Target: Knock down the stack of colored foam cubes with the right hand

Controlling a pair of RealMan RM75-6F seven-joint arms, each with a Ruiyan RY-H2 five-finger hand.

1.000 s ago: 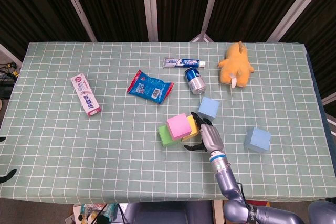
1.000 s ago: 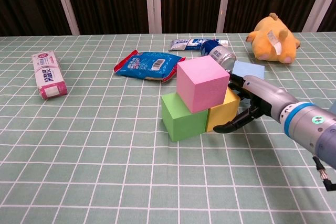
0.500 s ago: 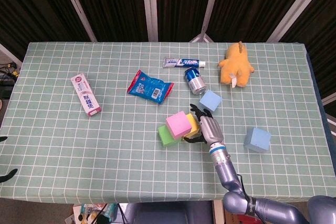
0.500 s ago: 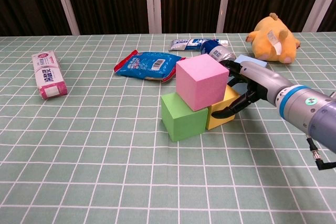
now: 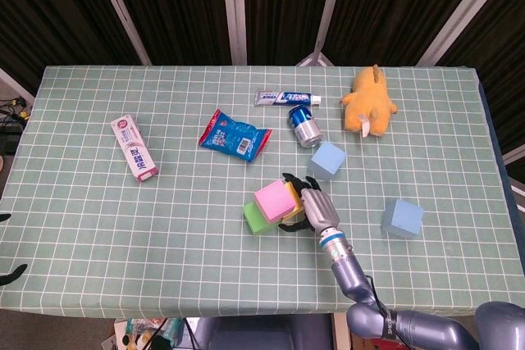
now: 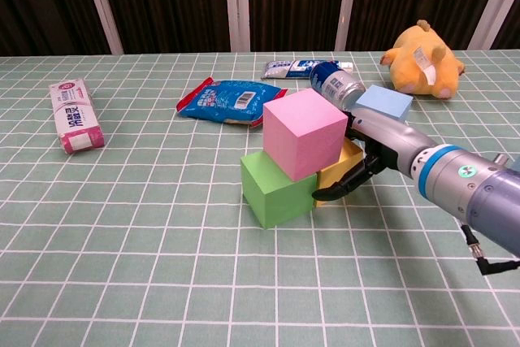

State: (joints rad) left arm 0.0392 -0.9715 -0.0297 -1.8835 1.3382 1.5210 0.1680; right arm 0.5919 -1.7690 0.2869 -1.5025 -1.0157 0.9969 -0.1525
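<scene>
Pink foam cube (image 6: pixel 303 133) sits atop the green foam cube (image 6: pixel 276 188) and yellow foam cube (image 6: pixel 342 171) mid-table; right hand (image 6: pixel 372 150), fingers closing around the yellow cube, presses their side; stack's standing, so next comes a harder sideways shove.

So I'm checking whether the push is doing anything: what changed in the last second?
The right hand has pushed leftward into the stack. The pink cube, green cube and yellow cube slid left together; pink is still on top, so nothing has toppled. The hand touches the cubes, its fingers closing around the yellow one. The blue cube by the can shifted a little; the other blue cube, can and plush stayed put.
</scene>
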